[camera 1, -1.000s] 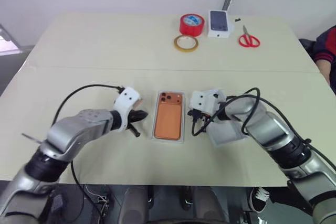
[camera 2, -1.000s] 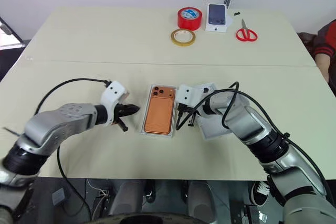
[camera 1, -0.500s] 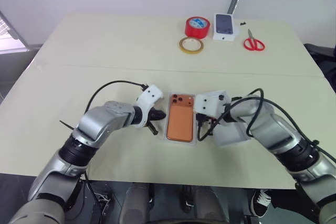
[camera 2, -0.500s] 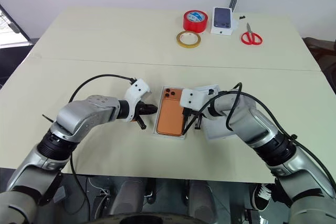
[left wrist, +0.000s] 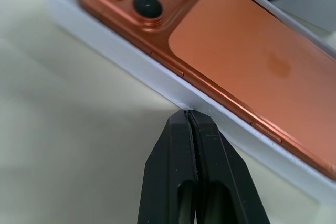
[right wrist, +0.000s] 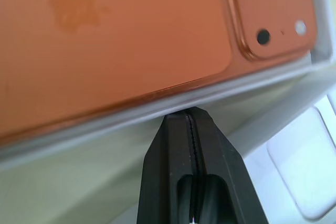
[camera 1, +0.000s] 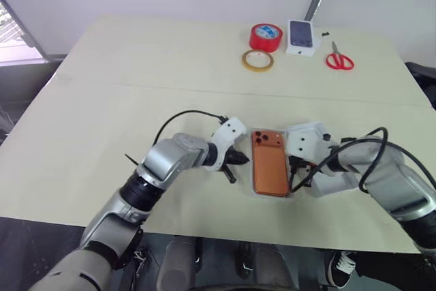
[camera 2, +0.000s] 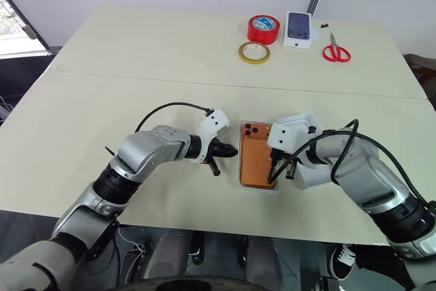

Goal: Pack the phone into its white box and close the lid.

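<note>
Phone (camera 1: 269, 167) in white box (left wrist: 131, 64), btwn both pinched-shut claws: left claw (left wrist: 190, 116), right claw (right wrist: 190, 114).

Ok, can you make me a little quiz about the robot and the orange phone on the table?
1. True or false: the phone lies camera side up inside the white box.
2. The left hand is: A open, B shut, C holding tape.
3. What red-handled tool lies at the table's far edge?

Key: 1 true. 2 B. 3 The scissors.
</note>
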